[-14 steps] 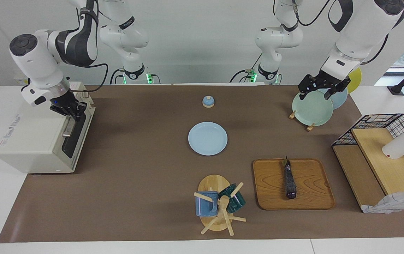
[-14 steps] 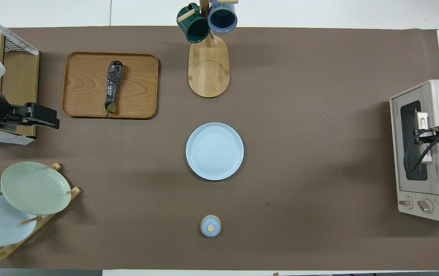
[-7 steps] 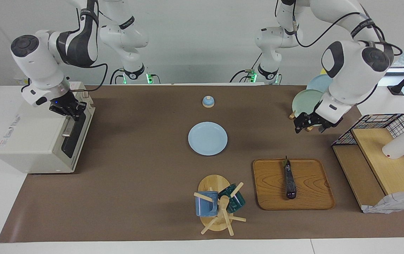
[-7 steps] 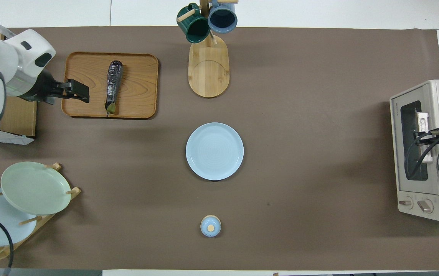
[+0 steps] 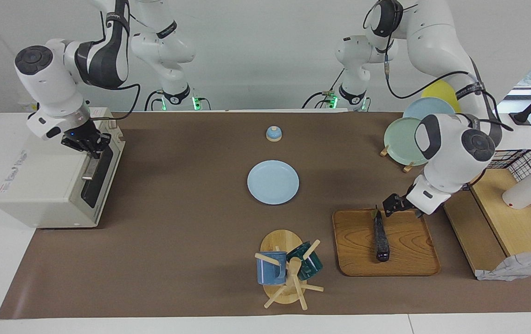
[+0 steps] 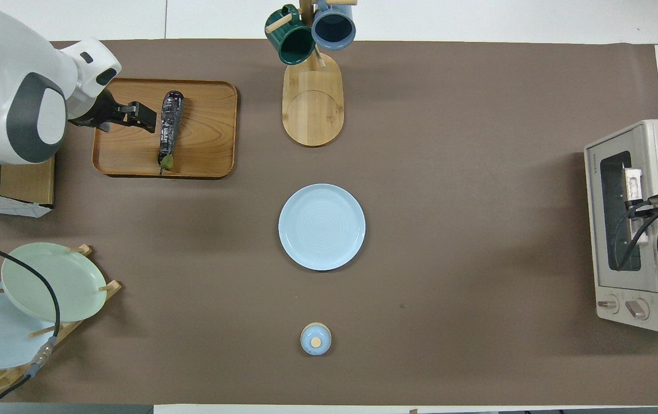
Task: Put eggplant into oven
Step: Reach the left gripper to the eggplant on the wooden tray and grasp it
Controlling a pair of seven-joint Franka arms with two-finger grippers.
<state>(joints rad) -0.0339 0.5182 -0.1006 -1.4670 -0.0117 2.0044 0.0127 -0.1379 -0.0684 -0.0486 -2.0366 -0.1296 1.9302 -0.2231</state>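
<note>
Hovering over the wooden tray [image 5: 411, 260], the left gripper [image 5: 391, 207] has its jaws wide and empty. In the facing view, the eggplant [image 5: 380, 237] lies on the tray at the jaws' 6 o'clock, long axis 12-to-6, stem uppermost. The right gripper [image 5: 88, 144], jaws shut, sits at the oven [image 5: 38, 185] door.

wooden tray [image 5: 409, 253] — bare corner | pale blue plate [image 5: 273, 182] — mid-table | mug tree [image 5: 288, 273] — two mugs

The right gripper's fingers [image 5: 93, 147] blocked the oven [image 5: 47, 183] handle; the overhead picture's edge cropped the mug tree [image 6: 312, 69] top and the plate rack [image 6: 12, 322]
</note>
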